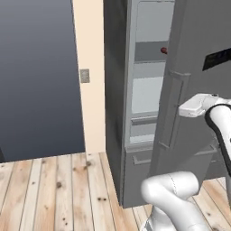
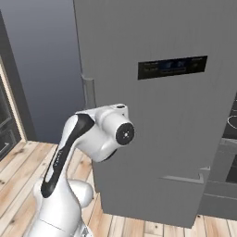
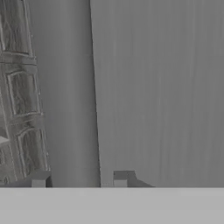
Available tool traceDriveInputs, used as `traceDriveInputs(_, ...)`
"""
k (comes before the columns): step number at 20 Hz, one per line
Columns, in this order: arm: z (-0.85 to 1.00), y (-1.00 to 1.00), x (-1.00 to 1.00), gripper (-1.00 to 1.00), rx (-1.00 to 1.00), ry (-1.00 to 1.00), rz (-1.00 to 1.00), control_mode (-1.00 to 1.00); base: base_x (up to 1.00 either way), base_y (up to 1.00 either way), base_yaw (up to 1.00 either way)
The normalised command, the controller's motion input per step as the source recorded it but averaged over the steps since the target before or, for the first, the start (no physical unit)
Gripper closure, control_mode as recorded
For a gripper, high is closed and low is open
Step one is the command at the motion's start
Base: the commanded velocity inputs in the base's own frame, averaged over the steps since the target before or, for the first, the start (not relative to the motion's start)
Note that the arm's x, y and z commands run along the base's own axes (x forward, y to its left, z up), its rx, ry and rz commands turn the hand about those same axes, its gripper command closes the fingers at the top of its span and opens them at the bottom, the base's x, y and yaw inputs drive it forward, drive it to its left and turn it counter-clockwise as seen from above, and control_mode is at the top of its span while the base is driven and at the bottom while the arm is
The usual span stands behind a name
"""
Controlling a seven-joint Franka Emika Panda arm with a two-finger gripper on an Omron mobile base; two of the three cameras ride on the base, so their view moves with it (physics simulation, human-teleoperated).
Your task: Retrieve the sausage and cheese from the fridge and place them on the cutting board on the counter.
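The tall grey fridge (image 1: 115, 90) stands with its door (image 1: 198, 135) swung partly open, showing pale shelves (image 1: 146, 97). A small dark red bit, likely the sausage (image 1: 164, 50), peeks past the door edge on an upper shelf. My gripper (image 1: 181, 109) is at the door's long vertical handle (image 1: 173, 108). In the hand view my gripper (image 3: 78, 181) has its fingertips (image 3: 120, 179) on either side of the grey handle bar (image 3: 70, 109), open around it. The door's black display strip (image 2: 172, 67) faces the right base view. The cheese, cutting board and counter are out of view.
A cream wall strip with a switch plate (image 1: 85, 75) stands left of the fridge, beside a dark grey wall (image 1: 36, 76). Wooden floor (image 1: 54, 194) lies open to the left. The lower drawer (image 1: 140, 176) is closed. A dark appliance (image 2: 230, 139) sits right of the door.
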Motion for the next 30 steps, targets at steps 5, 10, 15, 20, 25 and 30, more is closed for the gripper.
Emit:
traceDriveInputs(5,-0.06,-0.79,-0.39,1.00,0.04,-0.16,0.00,-1.00,0.00,0.00,0.00)
traceDriveInputs(10,0.00,-0.70,-0.07,-1.00,0.00,-0.01,0.10,-1.00,0.00,0.00,0.00)
traceDriveInputs(15,0.03,-0.43,-0.10,-1.00,0.00,0.03,0.21,-1.00,0.00,0.00,0.00)
traceDriveInputs(20,0.55,-0.23,-0.70,-1.00,0.00,0.02,0.09,-1.00,0.00,0.00,0.00)
traceDriveInputs(25,0.44,0.03,-0.91,-1.00,-0.02,0.01,0.04,-1.00,0.00,0.00,0.00)
traceDriveInputs(30,0.10,0.60,-0.91,-1.00,-0.04,0.06,-0.31,-1.00,0.00,0.00,0.00)
